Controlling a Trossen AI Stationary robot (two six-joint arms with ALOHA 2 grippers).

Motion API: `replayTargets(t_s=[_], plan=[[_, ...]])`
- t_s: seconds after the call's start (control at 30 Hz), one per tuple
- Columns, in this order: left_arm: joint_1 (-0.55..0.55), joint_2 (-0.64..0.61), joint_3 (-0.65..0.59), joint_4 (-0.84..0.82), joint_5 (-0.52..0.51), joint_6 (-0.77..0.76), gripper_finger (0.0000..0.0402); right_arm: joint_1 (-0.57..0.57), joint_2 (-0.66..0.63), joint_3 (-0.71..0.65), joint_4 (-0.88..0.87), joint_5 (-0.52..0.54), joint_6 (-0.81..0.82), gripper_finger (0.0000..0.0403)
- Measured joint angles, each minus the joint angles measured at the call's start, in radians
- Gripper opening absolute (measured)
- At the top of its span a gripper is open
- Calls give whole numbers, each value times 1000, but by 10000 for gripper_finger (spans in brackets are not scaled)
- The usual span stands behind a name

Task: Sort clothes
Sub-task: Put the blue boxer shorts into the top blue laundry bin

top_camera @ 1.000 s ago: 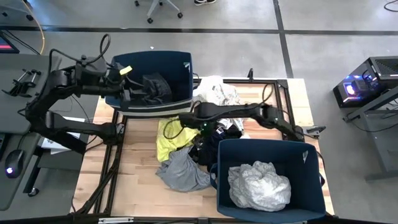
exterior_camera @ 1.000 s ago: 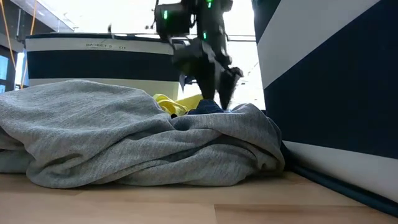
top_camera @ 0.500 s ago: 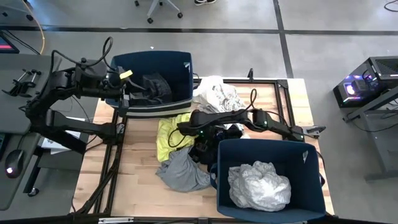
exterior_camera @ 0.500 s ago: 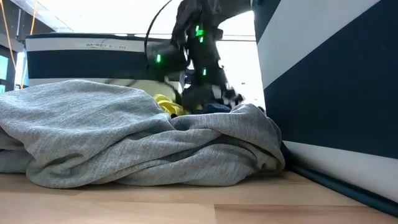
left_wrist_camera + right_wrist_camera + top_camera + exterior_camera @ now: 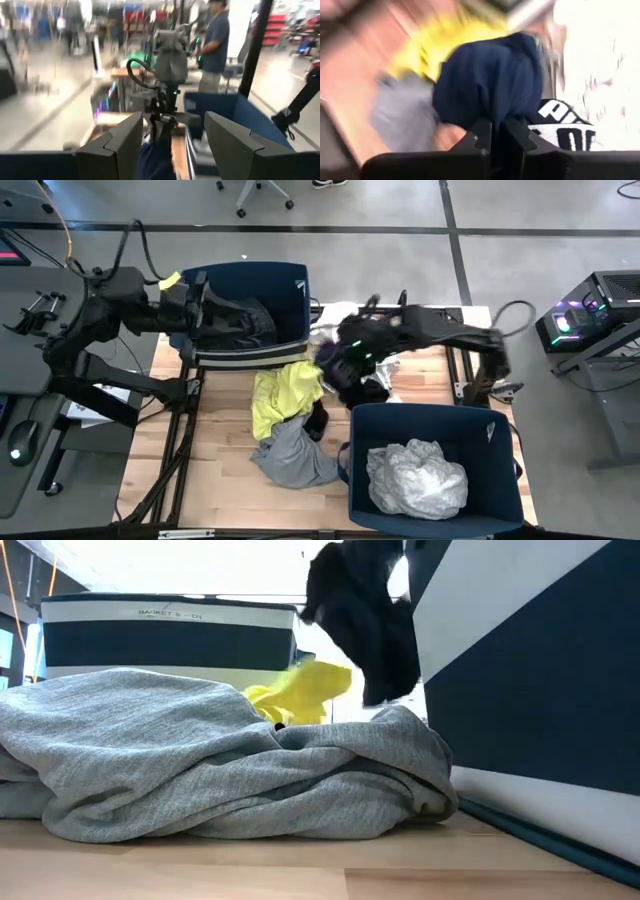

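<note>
Currently mid-carry on one dark garment. My right gripper (image 5: pixel 495 131) is clamped on a dark navy garment (image 5: pixel 487 80), fingers pinched together with the cloth bunched between them. From above, my right gripper (image 5: pixel 345 358) hangs over the middle of the table, the garment drooping beneath it, clear of the pile; the low view shows it dangling in the air beside the wall of the near bin (image 5: pixel 530 670).

Still on the wood: a yellow garment (image 5: pixel 283 395), a grey garment (image 5: pixel 293 455) just in front of it, a white printed garment (image 5: pixel 350 320) behind my wrist, and a black piece (image 5: pixel 317 420) between yellow and grey.

The far bin (image 5: pixel 245 305) already holds dark cloth; the near bin (image 5: pixel 430 450) holds a light crumpled piece (image 5: pixel 415 477). So I judge the load belongs in the far bin.

My left gripper (image 5: pixel 172 145) is over the far bin's edge, fingers spread apart; dark fabric shows low between them, but contact is unclear.

Next move, as I judge it: raise the garment and bring it to my left gripper, which takes hold of it in the air.
</note>
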Motion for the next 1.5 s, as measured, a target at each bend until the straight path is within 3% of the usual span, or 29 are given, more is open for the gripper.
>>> replayTargets(t_s=[0.23, 0.43, 0.53, 0.6, 0.77, 0.8, 1.03, 1.2, 1.4, 1.5], plan=[[-40, 118, 0, 211, 52, 121, 200, 18, -163, 0, 388, 134, -189, 4], [-41, 271, 0, 450, 52, 19, 227, 17, -150, -1, 664, 94, -399, 2], [-41, 332, 0, 517, 50, 70, 253, 12, -136, -1, 711, 44, -441, 2], [-42, 353, 0, 502, 6, 143, 270, 12, -129, -2, 694, 10, -441, 2], [-61, 363, 1, 338, -315, 256, 293, 22, -124, -3, 690, -22, -443, 1], [-65, 363, 1, 308, -339, 258, 293, 25, -124, -3, 692, -23, -442, 1], [-63, 377, 1, 147, -306, 204, 290, 30, -126, -3, 701, -53, -435, 1], [-69, 381, -1, 88, -300, 131, 227, 35, -126, -3, 708, -52, -426, 1], [-88, 355, 24, 82, -221, 92, 37, 32, -130, -1, 702, -53, -322, 29], [-90, 330, 95, 66, -228, 75, 20, 26, -154, -1, 647, -52, -285, 76]])
